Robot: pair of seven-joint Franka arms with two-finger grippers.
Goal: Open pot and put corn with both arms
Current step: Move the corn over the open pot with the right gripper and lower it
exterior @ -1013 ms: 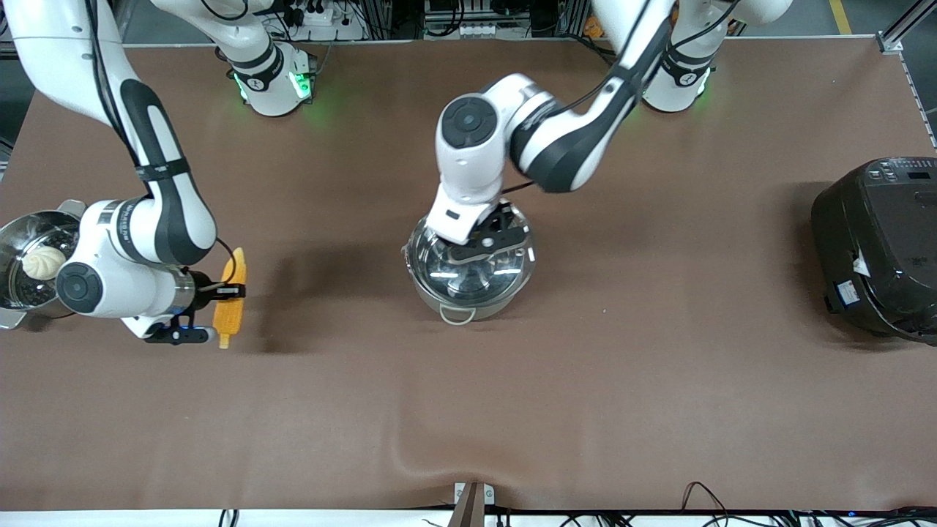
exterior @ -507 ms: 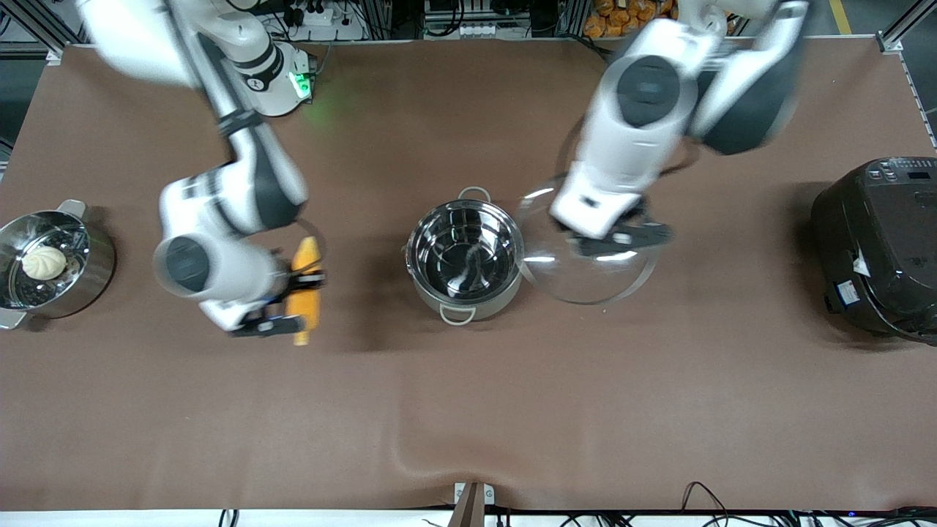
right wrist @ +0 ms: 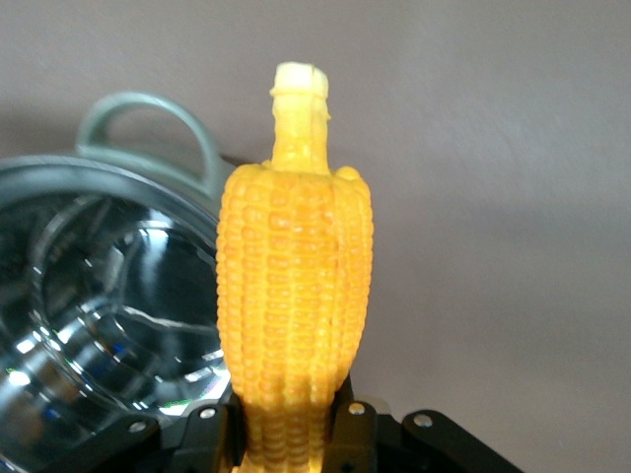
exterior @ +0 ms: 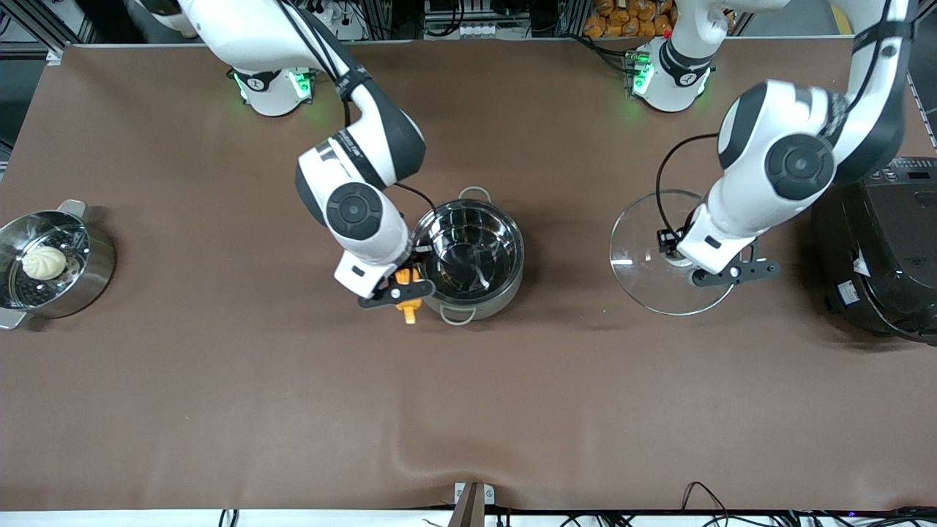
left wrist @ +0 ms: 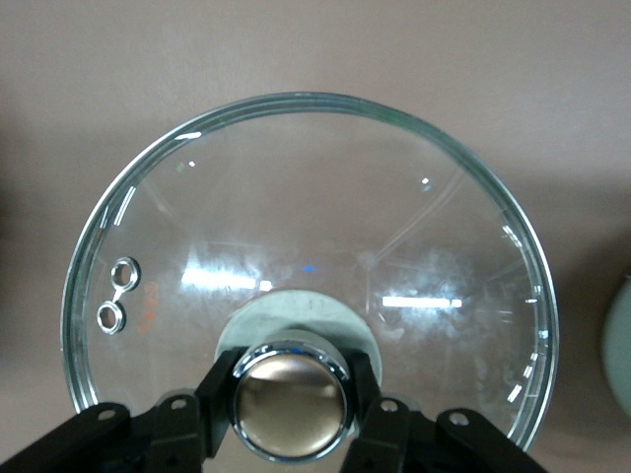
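The brown desk (exterior: 219, 410) carries a black rice cooker (exterior: 878, 249) at the left arm's end and a steamer (exterior: 73, 285) with a white bun (exterior: 44, 262) at the right arm's end. In the middle stands the pot (exterior: 468, 252), open and empty, one loop handle nearer the front camera, the other farther from it. The glass lid (exterior: 644, 282) is off the pot and hangs over bare desk between pot and cooker; the left gripper (left wrist: 291, 394) has its fingers (left wrist: 219, 394) closed against both sides of the lid's knob (left wrist: 292, 399). The right gripper (exterior: 399, 289) is over the pot's rim on the side toward the right arm's end, fingers clamped on the narrow end of the corn (right wrist: 296, 296), whose stub (right wrist: 301, 84) points away from the gripper, with the pot's handle just beside it.
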